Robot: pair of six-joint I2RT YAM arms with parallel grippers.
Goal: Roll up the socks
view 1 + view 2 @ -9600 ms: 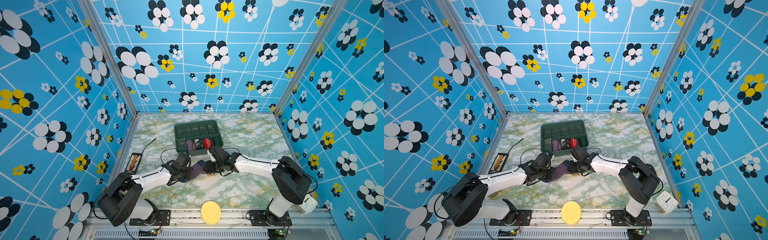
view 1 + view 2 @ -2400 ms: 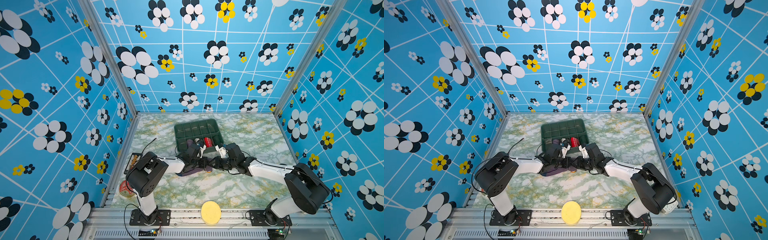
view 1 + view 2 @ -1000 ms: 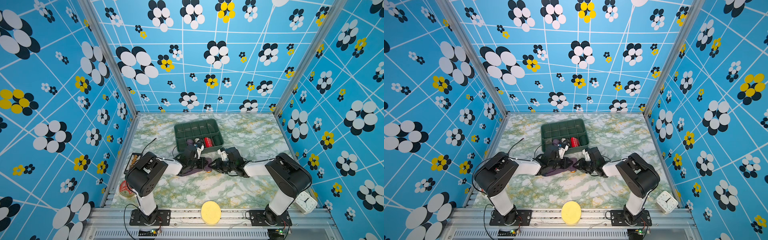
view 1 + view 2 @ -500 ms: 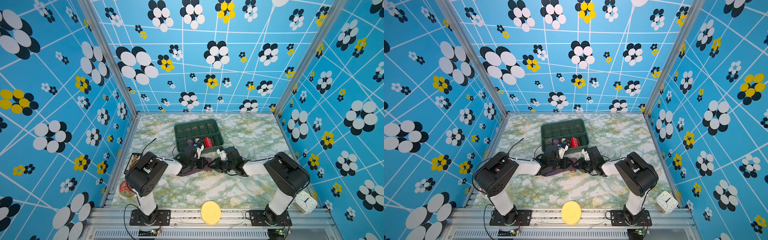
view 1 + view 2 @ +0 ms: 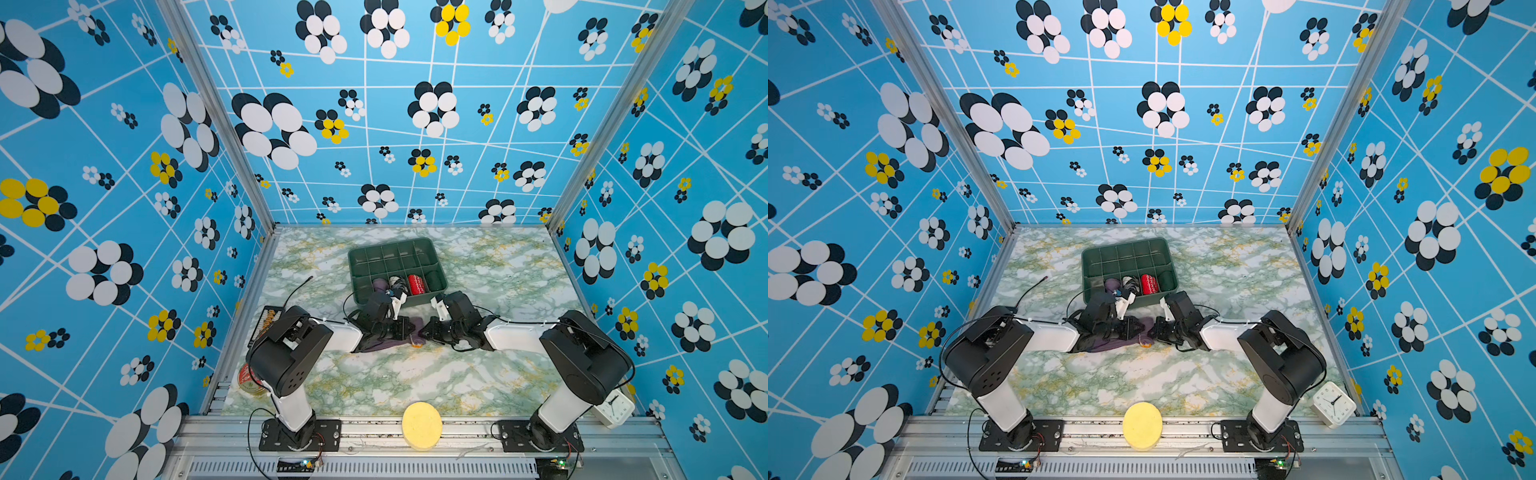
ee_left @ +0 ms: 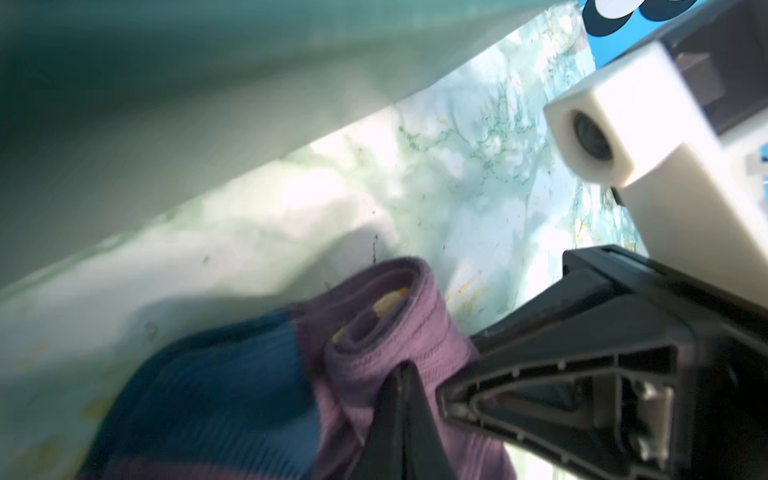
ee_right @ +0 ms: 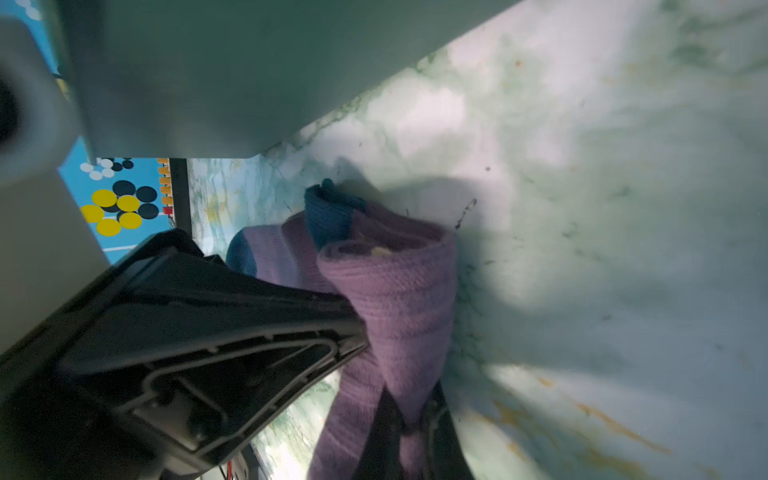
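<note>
The purple ribbed socks (image 5: 384, 343) lie partly rolled on the marble table just in front of the green tray, in both top views (image 5: 1109, 344). An orange cuff edge (image 5: 415, 342) shows at their right end. My left gripper (image 5: 405, 329) is low over the roll with its jaws shut; its tips (image 6: 401, 370) press into the purple fold. No fabric shows between them. My right gripper (image 5: 428, 331) meets it from the right. In the right wrist view the right gripper (image 7: 409, 409) is shut on a pinch of purple sock (image 7: 399, 299). The dark blue toe (image 6: 216, 395) lies flat behind the roll.
The green divided tray (image 5: 395, 249) holds a red patterned bundle (image 5: 417, 284), a black-and-white bundle (image 5: 397, 283) and a purple one (image 5: 379, 285). A yellow disc (image 5: 421, 424) sits on the front rail. A white clock (image 5: 615, 409) stands front right and a bead frame (image 5: 269, 322) lies left.
My right gripper has closed on the end of the socks over the last second. Both arms have stayed almost where they were.
</note>
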